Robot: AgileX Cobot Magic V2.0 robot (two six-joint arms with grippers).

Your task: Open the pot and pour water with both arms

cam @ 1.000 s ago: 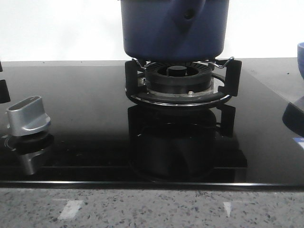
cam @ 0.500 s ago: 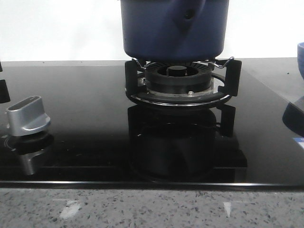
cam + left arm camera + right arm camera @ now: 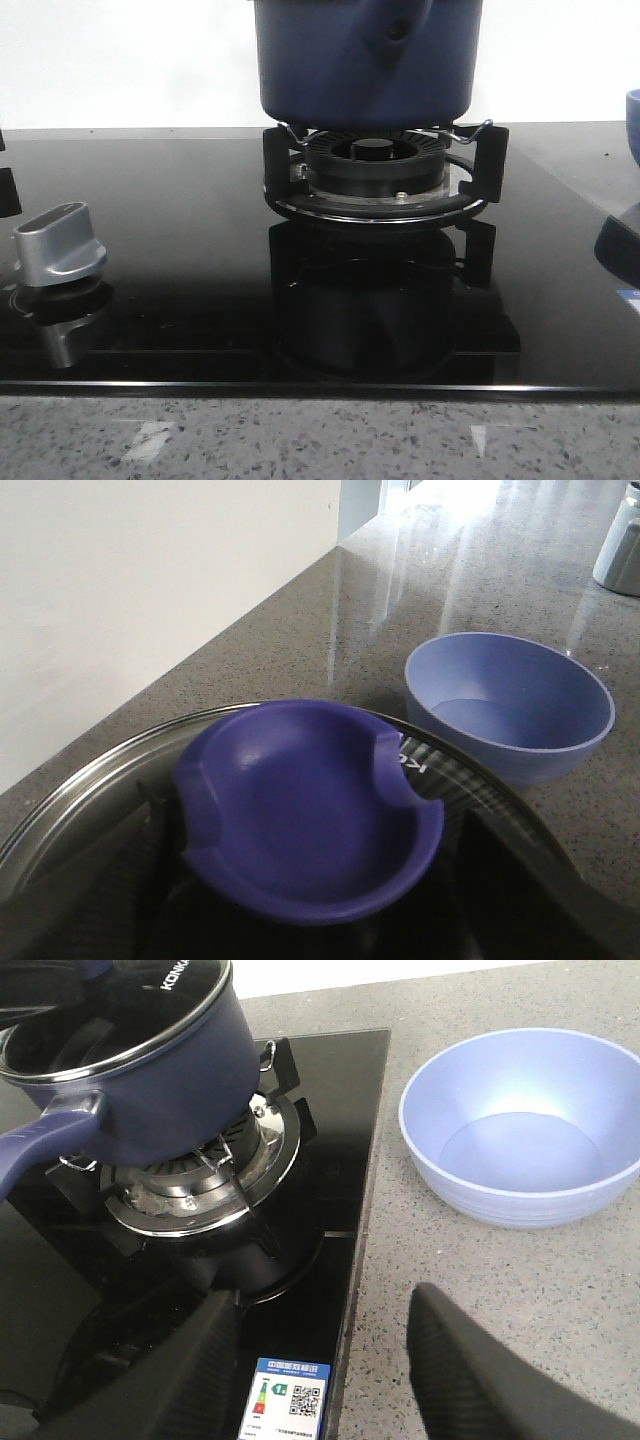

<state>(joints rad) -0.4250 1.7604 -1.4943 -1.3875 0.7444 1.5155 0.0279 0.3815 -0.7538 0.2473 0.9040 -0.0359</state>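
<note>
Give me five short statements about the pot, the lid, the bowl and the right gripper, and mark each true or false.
1. The pot sits on the burner grate. True.
2. The glass lid is off the pot, lying on the counter. False: it is on the pot.
3. The light-blue bowl stands on the speckled counter, beside the black cooktop. True.
4. The right gripper grips the pot's handle. False: its fingers are spread, holding nothing.
5. The bowl is full of vegetables. False: none are in it.
</note>
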